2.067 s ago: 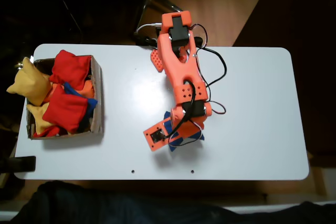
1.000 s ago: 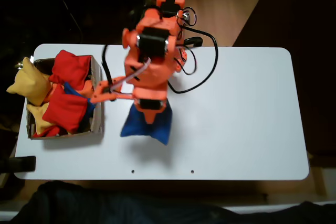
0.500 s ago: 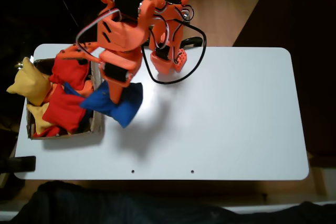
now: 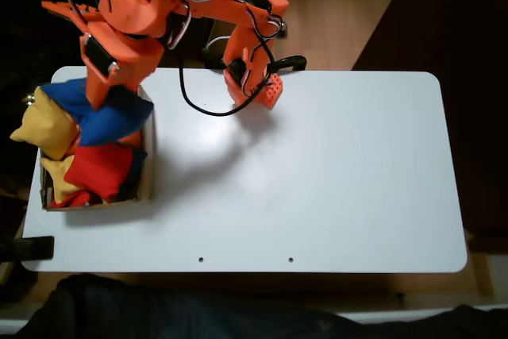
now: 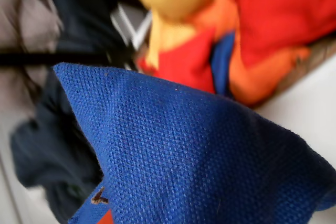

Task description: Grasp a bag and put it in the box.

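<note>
Closest to the wrist camera hangs the blue bag (image 5: 199, 156), its weave sharp and one corner pointing up and left; it appears to be pinched from below, where a sliver of orange gripper shows at the bottom edge, though the fingers themselves are covered, so how wide they stand cannot be told. In the fixed view the gripper (image 4: 101, 93) sits under the arm's orange wrist with the bag (image 4: 103, 117) spread beneath it, over the upper part of the box (image 4: 148, 172). The box is the thing to judge everything by: it is already heaped, with a red bag (image 4: 99, 168) on top near its middle and a yellow bag (image 4: 44, 129) bulging out over its left wall. Beyond the box lies the white table (image 4: 317, 164), and past that the arm's base (image 4: 254, 85). The risk, as I see it, is overflow: let go here and the blue bag lands on a mound, not a floor, and may slide over the near wall or nudge the yellow one off. A lower, more central release would be safer.
</note>
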You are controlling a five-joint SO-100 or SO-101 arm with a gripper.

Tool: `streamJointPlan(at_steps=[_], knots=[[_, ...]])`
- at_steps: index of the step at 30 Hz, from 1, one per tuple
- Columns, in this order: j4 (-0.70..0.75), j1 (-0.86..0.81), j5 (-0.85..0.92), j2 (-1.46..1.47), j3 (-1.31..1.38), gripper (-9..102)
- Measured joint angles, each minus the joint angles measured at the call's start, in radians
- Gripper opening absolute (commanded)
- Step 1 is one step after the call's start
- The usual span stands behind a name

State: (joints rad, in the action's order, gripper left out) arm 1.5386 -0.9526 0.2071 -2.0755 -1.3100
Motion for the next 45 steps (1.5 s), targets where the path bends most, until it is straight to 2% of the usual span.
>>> streamJointPlan(at_steps=[11, 23, 35, 45], knots=[[-0.115, -0.178, -0.002, 0.000, 0.000, 1], [-0.230, -0.291, -0.002, 0.120, -0.002, 1], [-0.321, -0.336, 0.000, 0.250, -0.002, 2], [-0.322, -0.336, 0.020, 0.342, -0.002, 5]])
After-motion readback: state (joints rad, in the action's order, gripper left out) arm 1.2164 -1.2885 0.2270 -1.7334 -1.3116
